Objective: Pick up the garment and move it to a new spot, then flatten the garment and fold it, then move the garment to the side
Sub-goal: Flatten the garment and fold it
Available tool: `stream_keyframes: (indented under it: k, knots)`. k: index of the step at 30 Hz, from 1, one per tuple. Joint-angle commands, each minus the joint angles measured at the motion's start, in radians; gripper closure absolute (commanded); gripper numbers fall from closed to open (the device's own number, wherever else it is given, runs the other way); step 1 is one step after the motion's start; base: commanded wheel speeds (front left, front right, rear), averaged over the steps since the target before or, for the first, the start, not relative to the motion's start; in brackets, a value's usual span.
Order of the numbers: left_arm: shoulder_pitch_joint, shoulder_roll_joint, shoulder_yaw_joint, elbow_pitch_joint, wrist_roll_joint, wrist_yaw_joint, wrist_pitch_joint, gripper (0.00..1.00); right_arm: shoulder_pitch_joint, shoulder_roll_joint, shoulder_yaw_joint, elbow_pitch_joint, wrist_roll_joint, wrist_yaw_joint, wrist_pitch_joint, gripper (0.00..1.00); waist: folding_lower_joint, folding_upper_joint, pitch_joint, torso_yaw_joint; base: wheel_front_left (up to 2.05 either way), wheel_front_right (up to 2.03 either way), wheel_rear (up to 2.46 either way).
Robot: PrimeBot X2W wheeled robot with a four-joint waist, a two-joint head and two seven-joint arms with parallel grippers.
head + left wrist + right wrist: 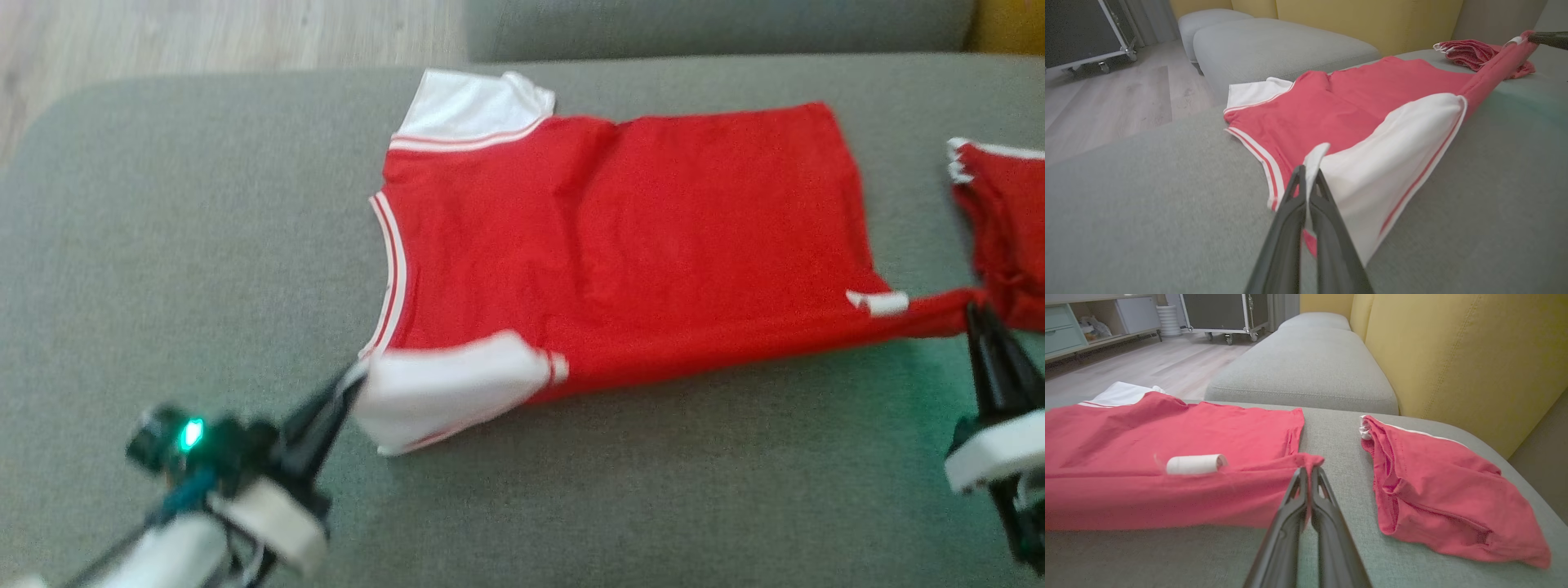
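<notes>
Two red garments on sofa (163, 245): shirt (620, 245) spread, other garment (1008, 220) folded right. Pinched shut: left fingers (314, 429) on shirt's near-left sleeve, right fingers (992, 359) on near-right hem.

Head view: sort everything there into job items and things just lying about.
Job:
- red shirt
- left gripper, jaws shut on its white sleeve
- right gripper, jaws shut on its hem corner
- grey cushion under it

Lying about:
- second red garment
- wooden floor

Black fingers (1286, 228) — white collars (273, 523) — green lamp (191, 434)
</notes>
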Motion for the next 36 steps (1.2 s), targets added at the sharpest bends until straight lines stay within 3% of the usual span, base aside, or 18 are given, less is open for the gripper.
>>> stream_keyframes:
  k: [1,8,17,18,19,20,21,27,32,36]
  knots:
    - [-0.092,0.018,0.038,0.006,0.016,-0.012,0.000,1.00,-0.049,-0.024,-0.001,-0.016,-0.007,-0.001,0.004,1.00,-0.0001,-0.0001,0.035,0.016,0.00,0.00,0.00]
    - [-0.335,-0.053,0.020,0.197,0.089,-0.085,-0.011,1.00,-0.173,-0.035,0.029,0.065,-0.009,-0.001,0.011,1.00,-0.0001,-0.0001,0.102,0.029,0.00,0.00,0.00]
    - [-0.475,-0.118,-0.003,0.398,0.084,-0.125,-0.018,1.00,-0.292,-0.048,0.126,0.185,0.016,-0.001,0.020,1.00,-0.0001,-0.0001,0.139,0.025,0.00,0.00,0.00]
    - [-0.483,-0.128,-0.007,0.418,0.080,-0.128,-0.020,0.91,-0.301,-0.049,0.132,0.196,0.020,-0.001,0.017,0.89,-0.0001,-0.0001,0.141,0.025,0.00,0.00,0.00]
    - [-0.489,-0.139,-0.008,0.437,0.074,-0.130,-0.024,0.70,-0.309,-0.050,0.137,0.206,0.023,-0.001,0.013,0.67,-0.0001,-0.0001,0.142,0.026,0.00,0.00,0.00]
    - [-0.494,-0.149,-0.008,0.455,0.068,-0.132,-0.029,0.46,-0.315,-0.050,0.141,0.217,0.027,-0.001,0.010,0.00,-0.0001,-0.0001,0.143,0.026,0.00,0.00,0.00]
    - [-0.497,-0.159,-0.007,0.470,0.065,-0.133,-0.035,0.00,-0.321,-0.048,0.142,0.227,0.030,-0.001,0.003,0.00,-0.0001,-0.0001,0.143,0.026,0.00,0.00,0.00]
    - [-0.412,-0.227,0.086,0.491,-0.017,-0.081,-0.057,0.00,-0.325,-0.029,0.148,0.246,0.047,-0.001,-0.048,0.00,-0.0001,-0.0001,0.115,0.018,0.00,0.00,0.00]
    - [-0.239,-0.286,0.201,0.363,-0.048,-0.022,-0.058,0.00,-0.297,-0.017,0.122,0.250,0.054,-0.001,-0.072,0.00,-0.0001,-0.0001,0.087,0.020,0.00,0.00,0.00]
    - [-0.130,-0.322,0.231,0.309,-0.053,-0.013,-0.058,0.00,-0.276,-0.010,0.101,0.251,0.053,-0.001,-0.079,0.00,-0.0001,-0.0001,0.074,0.021,0.00,0.00,0.00]
